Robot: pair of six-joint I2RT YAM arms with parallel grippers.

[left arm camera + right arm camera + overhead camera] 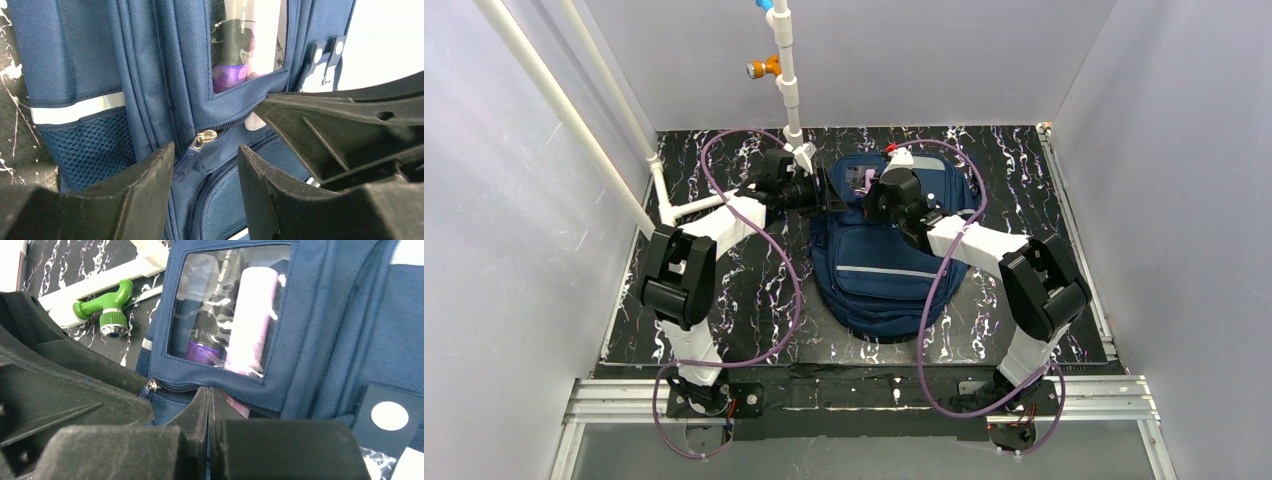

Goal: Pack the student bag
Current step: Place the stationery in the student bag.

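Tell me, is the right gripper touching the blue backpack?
Touching. The right wrist view shows the right gripper, shut, its tips pressed against the student bag just under the clear window.

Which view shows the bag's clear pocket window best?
Right wrist: the window is whole, close, contents visible. Left wrist catches only its lower part; the top view shows just a tiny, distant patch.

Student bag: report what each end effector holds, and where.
Left end effector: nothing, open astride the zipper pull. Right end effector: shut at the student bag zipper line below the clear window; pinch cannot be told.
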